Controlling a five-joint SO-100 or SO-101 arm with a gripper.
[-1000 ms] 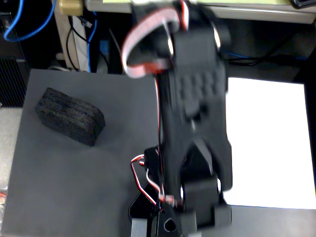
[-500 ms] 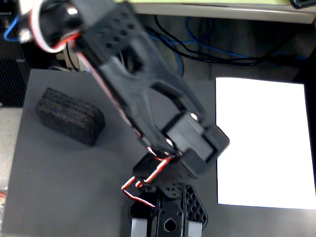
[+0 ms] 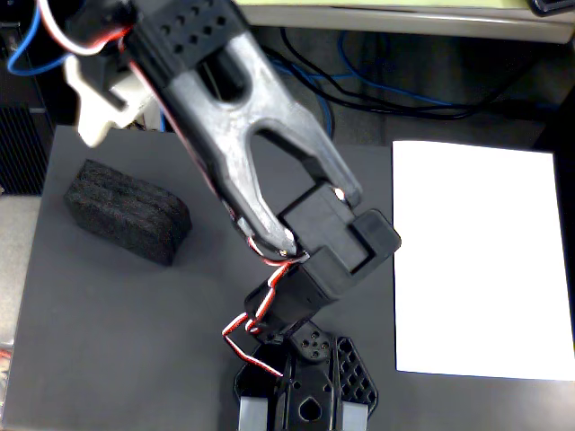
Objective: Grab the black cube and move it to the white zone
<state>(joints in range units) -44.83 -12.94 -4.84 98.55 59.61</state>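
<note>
Black cube [image 3: 128,211] is the name for what shows in the fixed view as an oblong block of rough, porous foam, longer than tall, with rounded corners. It lies flat on the dark grey surface [image 3: 117,341], turned at a slant to the edges of that surface. Nothing touches it.

Places below are given from the cube, as the fixed view shows them. The white zone [image 3: 481,260], a plain white sheet much bigger than the cube, lies well apart to its right, flat on the same surface, with only its lower right corner reaching the picture's edge. Between the cube and the sheet the arm [image 3: 243,135] crosses the picture on a diagonal: its base [image 3: 305,386] stands lower right of the cube, at the bottom edge, and the grey forked link rises from there up and leftward, passing above the cube's right end without meeting it. Red and white wires [image 3: 252,328] loop beside the lower joint.

A white part [image 3: 103,103] of the arm's far end hangs just above the cube in the picture, at the top left. It is a finger of the gripper, its tip in view but blurred, and I cannot tell whether the fingers are spread or pressed together.

Blue cables [image 3: 359,94] trail behind the surface, up and to the right of the cube.
</note>
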